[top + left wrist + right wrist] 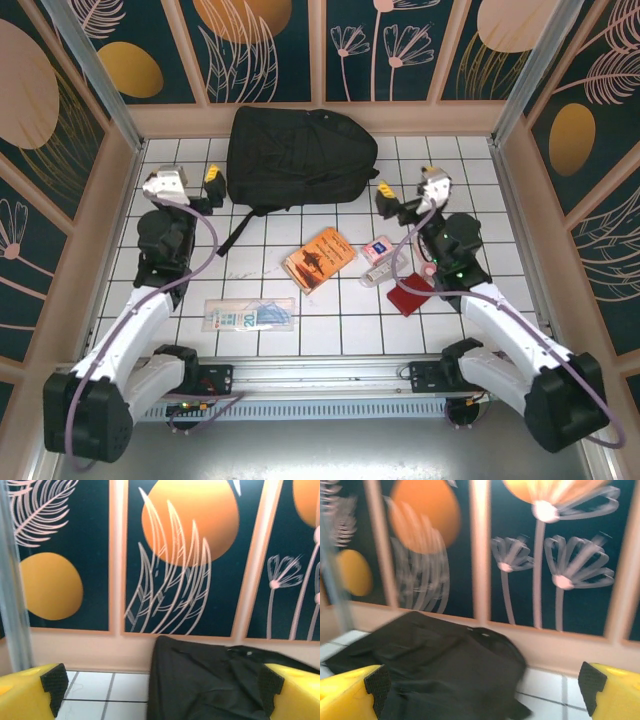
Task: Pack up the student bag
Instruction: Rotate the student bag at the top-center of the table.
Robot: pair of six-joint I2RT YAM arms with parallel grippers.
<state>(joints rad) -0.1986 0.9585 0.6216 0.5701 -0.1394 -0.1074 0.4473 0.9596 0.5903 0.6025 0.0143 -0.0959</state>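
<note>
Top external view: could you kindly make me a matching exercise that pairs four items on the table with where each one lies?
Things:
1. black backpack
2. orange booklet
3. clear plastic pouch
4. dark red flat item

Places:
A. right beside the right arm
B. near edge of the table, left of centre
C. far end
D. roughly in the middle

Pairs: 1-C, 2-D, 3-B, 4-A
</note>
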